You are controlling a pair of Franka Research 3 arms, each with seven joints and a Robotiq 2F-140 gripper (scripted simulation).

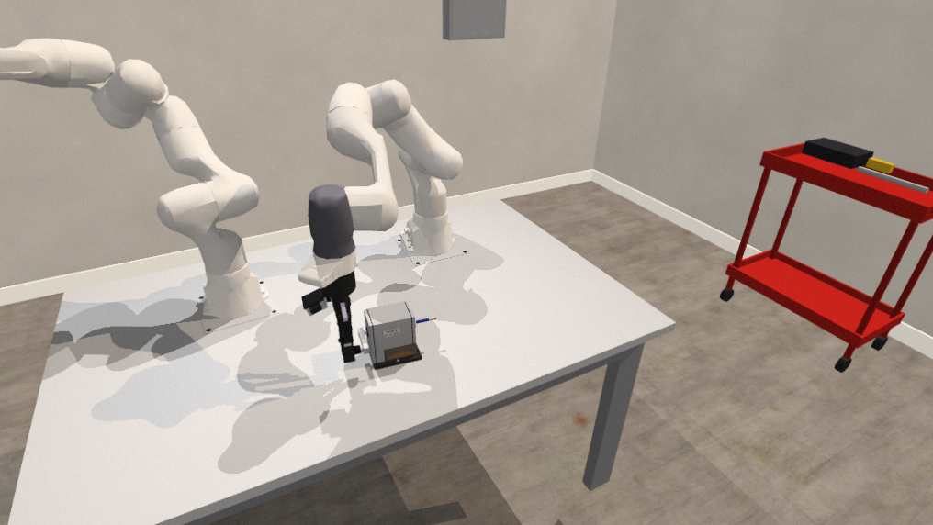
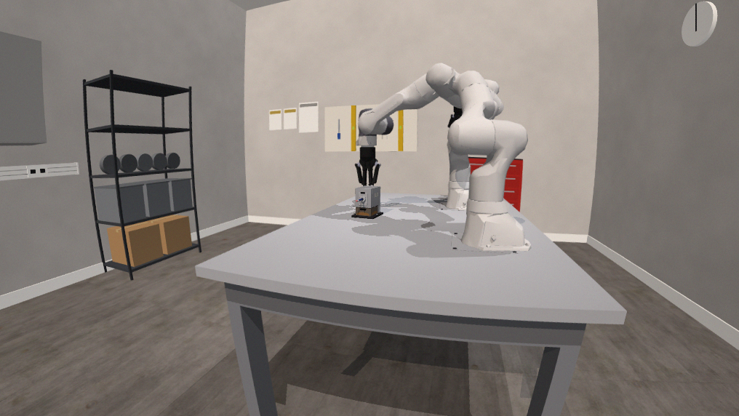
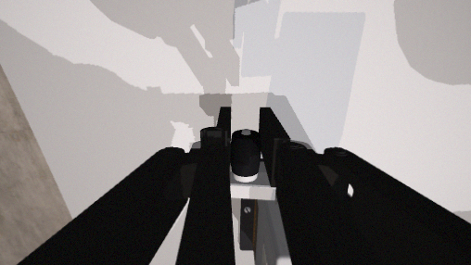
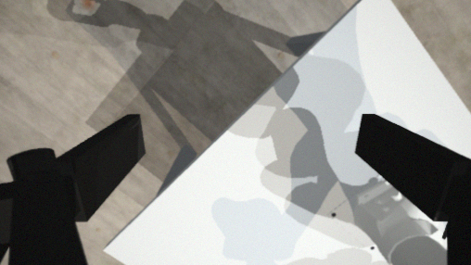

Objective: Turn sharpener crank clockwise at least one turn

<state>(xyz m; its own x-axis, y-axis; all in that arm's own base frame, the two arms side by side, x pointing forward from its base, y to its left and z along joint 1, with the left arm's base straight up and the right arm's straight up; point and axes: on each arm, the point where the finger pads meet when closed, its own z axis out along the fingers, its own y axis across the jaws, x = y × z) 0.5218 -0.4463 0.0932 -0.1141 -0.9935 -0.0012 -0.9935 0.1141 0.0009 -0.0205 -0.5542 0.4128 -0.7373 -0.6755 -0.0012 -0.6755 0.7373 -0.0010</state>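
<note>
The grey sharpener (image 1: 390,330) (image 2: 367,195) stands upright on the table, a blue pencil (image 1: 423,319) sticking out of the side opposite the crank. My left gripper (image 1: 349,356) (image 2: 366,183) (image 3: 245,124) points down beside the sharpener's crank side. It is shut on the black crank knob (image 3: 245,153), which sits between its fingers. The pale crank arm (image 3: 252,192) shows just behind the knob in the left wrist view; the gripper partly hides the crank in the top view. My right gripper (image 4: 250,133) is open and empty, high above the table's edge, far from the sharpener.
The white table (image 1: 555,299) (image 2: 413,289) bears both arm bases (image 1: 231,293) (image 1: 429,234), behind the sharpener in the top view. A red cart (image 1: 809,286) stands beyond the table on the right. A black shelf rack (image 2: 139,129) stands off the table in the exterior view.
</note>
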